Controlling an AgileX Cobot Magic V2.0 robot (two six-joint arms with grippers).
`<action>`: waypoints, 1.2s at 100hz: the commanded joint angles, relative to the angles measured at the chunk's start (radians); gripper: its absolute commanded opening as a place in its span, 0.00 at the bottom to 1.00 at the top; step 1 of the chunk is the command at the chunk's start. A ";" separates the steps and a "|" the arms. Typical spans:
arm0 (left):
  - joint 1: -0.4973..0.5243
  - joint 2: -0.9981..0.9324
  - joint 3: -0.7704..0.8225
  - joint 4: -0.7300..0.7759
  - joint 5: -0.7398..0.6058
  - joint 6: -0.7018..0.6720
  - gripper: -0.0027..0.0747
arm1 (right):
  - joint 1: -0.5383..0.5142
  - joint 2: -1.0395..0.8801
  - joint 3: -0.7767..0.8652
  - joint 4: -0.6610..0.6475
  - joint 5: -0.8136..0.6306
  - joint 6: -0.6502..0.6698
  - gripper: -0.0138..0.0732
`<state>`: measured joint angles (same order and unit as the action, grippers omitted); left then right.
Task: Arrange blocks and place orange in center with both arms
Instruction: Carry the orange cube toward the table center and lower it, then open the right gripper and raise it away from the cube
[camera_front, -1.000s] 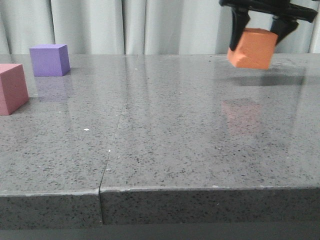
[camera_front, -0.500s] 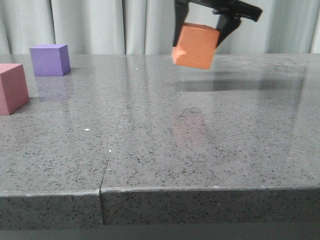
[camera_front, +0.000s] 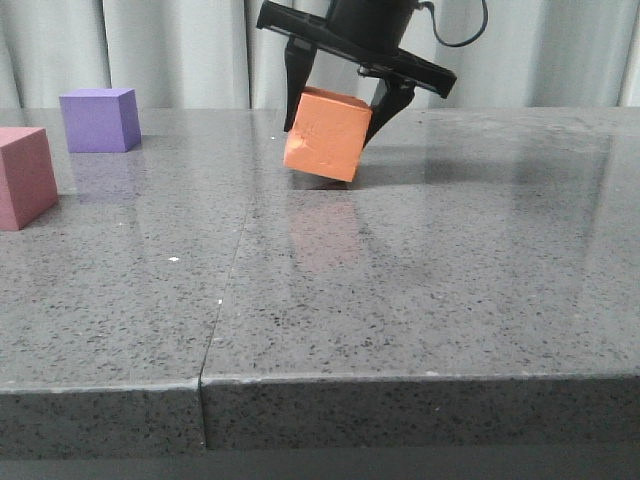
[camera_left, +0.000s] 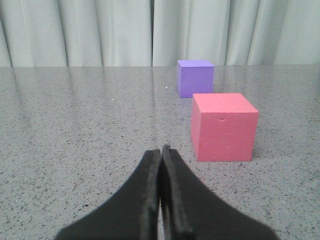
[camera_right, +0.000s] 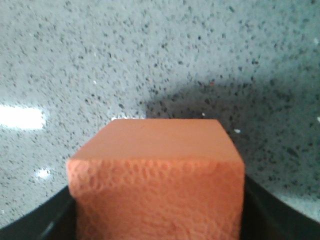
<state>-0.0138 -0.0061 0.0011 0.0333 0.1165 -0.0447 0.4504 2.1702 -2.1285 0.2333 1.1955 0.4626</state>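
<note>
My right gripper (camera_front: 337, 108) is shut on the orange cube (camera_front: 325, 134) and holds it tilted, its lower edge at or just above the table near the middle. The cube fills the right wrist view (camera_right: 157, 180) between the two black fingers. The purple cube (camera_front: 99, 119) stands at the far left and the pink cube (camera_front: 24, 176) nearer at the left edge. In the left wrist view my left gripper (camera_left: 161, 150) is shut and empty, low over the table, with the pink cube (camera_left: 223, 127) just ahead to one side and the purple cube (camera_left: 195, 78) beyond it.
The grey speckled table (camera_front: 400, 280) has a seam (camera_front: 222, 300) running from front to back left of the middle. A pale curtain (camera_front: 180, 50) hangs behind the table. The table's front edge (camera_front: 400, 380) is near the camera.
My right gripper has carried the orange cube from the far right to the left, towards the middle, and lowered it to the table surface. The purple and pink cubes have not moved.
</note>
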 joint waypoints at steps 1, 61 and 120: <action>0.004 -0.028 0.040 -0.006 -0.082 -0.007 0.01 | -0.001 -0.060 -0.038 0.019 -0.057 -0.001 0.55; 0.004 -0.028 0.040 -0.006 -0.082 -0.007 0.01 | -0.002 -0.022 -0.038 0.018 -0.071 -0.002 0.87; 0.004 -0.028 0.040 -0.006 -0.082 -0.007 0.01 | -0.002 -0.061 -0.048 0.044 -0.037 -0.002 0.88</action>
<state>-0.0138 -0.0061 0.0011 0.0333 0.1165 -0.0447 0.4504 2.2034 -2.1370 0.2545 1.1758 0.4650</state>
